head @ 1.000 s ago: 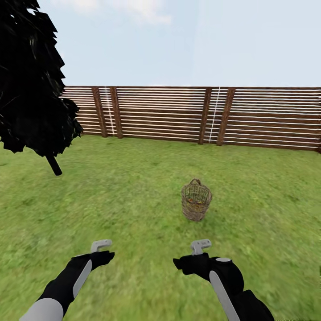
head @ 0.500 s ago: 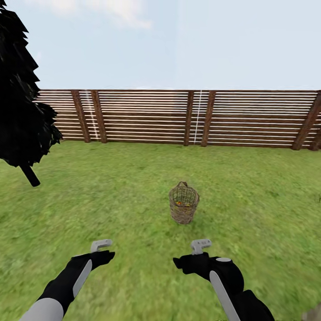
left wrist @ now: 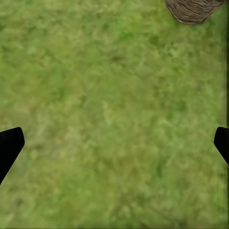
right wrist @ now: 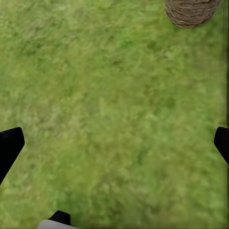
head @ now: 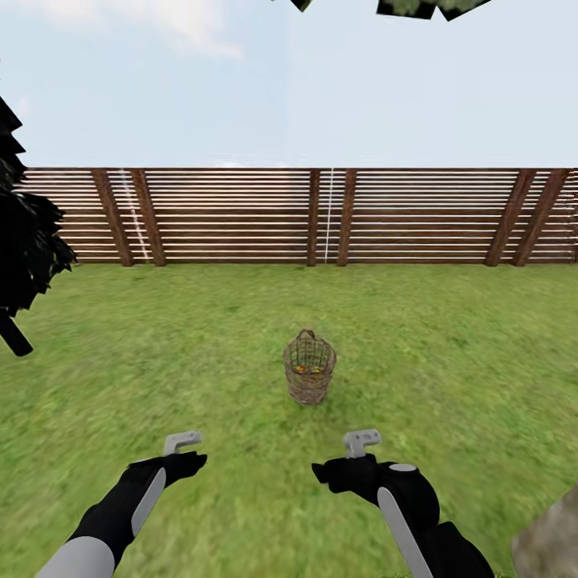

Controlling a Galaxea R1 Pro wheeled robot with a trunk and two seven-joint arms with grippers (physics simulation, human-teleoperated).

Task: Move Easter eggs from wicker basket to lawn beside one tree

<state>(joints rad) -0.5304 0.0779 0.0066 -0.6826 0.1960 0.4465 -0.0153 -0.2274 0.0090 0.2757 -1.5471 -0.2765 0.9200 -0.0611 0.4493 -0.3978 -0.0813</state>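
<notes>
Garden: mottled green lawn [head: 201, 353] running back to a brown horizontal-slat fence [head: 241, 217] under pale sky.
Far left: dark, narrow cypress-like tree [head: 24, 241], well apart from everything.
Left gripper [left wrist: 114, 143]: fingers spread wide over bare grass, empty.
Centre: small round tan-brown wicker basket [head: 309, 377] with arched handle, upright on the grass ahead of both arms; bright yellow painted eggs [head: 309, 368] glimpsed through the weave.
Handling, I'd guess: eggs light, smooth, apt to roll and slip; pinch each across its middle from above, clear of the handle.
Right gripper [right wrist: 114, 143]: also spread open, carrying nothing.
Low right corner: grey-brown mottled trunk [head: 550, 538], close by.
</notes>
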